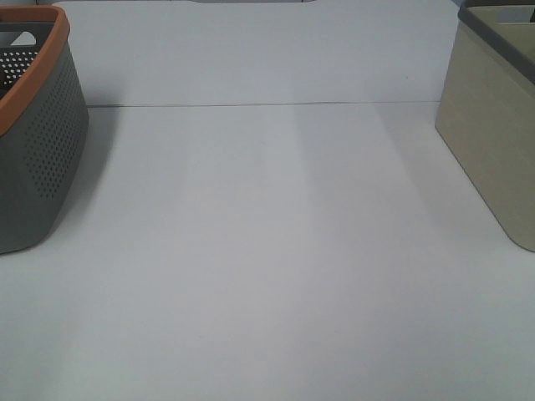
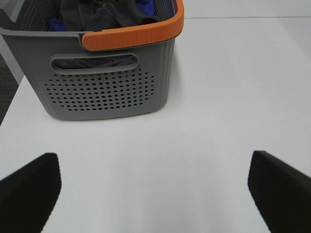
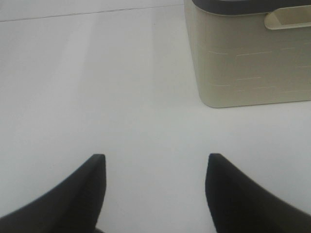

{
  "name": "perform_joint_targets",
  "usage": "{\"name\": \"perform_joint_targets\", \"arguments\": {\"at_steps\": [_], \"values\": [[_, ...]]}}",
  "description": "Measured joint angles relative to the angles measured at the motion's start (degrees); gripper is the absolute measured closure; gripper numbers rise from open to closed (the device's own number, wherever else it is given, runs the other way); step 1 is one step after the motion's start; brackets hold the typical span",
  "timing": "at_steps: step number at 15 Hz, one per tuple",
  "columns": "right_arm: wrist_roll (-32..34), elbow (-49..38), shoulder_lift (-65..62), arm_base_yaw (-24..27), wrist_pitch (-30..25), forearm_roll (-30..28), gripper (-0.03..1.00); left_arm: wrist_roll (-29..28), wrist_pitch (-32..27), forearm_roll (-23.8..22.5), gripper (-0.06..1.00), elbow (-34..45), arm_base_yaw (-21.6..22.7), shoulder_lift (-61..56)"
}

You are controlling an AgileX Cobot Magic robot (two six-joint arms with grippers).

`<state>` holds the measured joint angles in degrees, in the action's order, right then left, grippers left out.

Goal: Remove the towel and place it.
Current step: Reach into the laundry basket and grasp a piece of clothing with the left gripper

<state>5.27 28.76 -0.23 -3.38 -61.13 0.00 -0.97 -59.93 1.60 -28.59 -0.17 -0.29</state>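
Evidently the left gripper (image 2: pixel 154 191) hangs spread wide and empty over the worktop (image 2: pixel 218 97), the right gripper (image 3: pixel 154 189) likewise parted, while the towel (image 2: pixel 99 17) lies crumpled in the orange-rimmed basket (image 2: pixel 131 40), likely soft, light and limp, best pinched at a raised fold

Bright, even light; pics slightly soft.
Faint shadow bands across white table (image 1: pixel 267 292); soft shadow by grey basket (image 1: pixel 38 167); fingers (image 3: pixel 73 194) blurry in wrist cams.
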Motion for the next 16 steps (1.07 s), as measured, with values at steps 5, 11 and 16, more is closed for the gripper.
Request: {"name": "perform_joint_targets", "arguments": {"at_steps": [5, 11, 16], "values": [[0.0, 0.0, 0.0, 0.0, 0.0, 0.0, 0.36, 0.0, 0.0, 0.0, -0.05, 0.0, 0.0, 0.0], [0.0, 0.0, 0.0, 0.0, 0.0, 0.0, 0.36, 0.0, 0.0, 0.0, -0.05, 0.0, 0.0, 0.0], [0.0, 0.0, 0.0, 0.0, 0.0, 0.0, 0.36, 0.0, 0.0, 0.0, -0.05, 0.0, 0.0, 0.0]]}}
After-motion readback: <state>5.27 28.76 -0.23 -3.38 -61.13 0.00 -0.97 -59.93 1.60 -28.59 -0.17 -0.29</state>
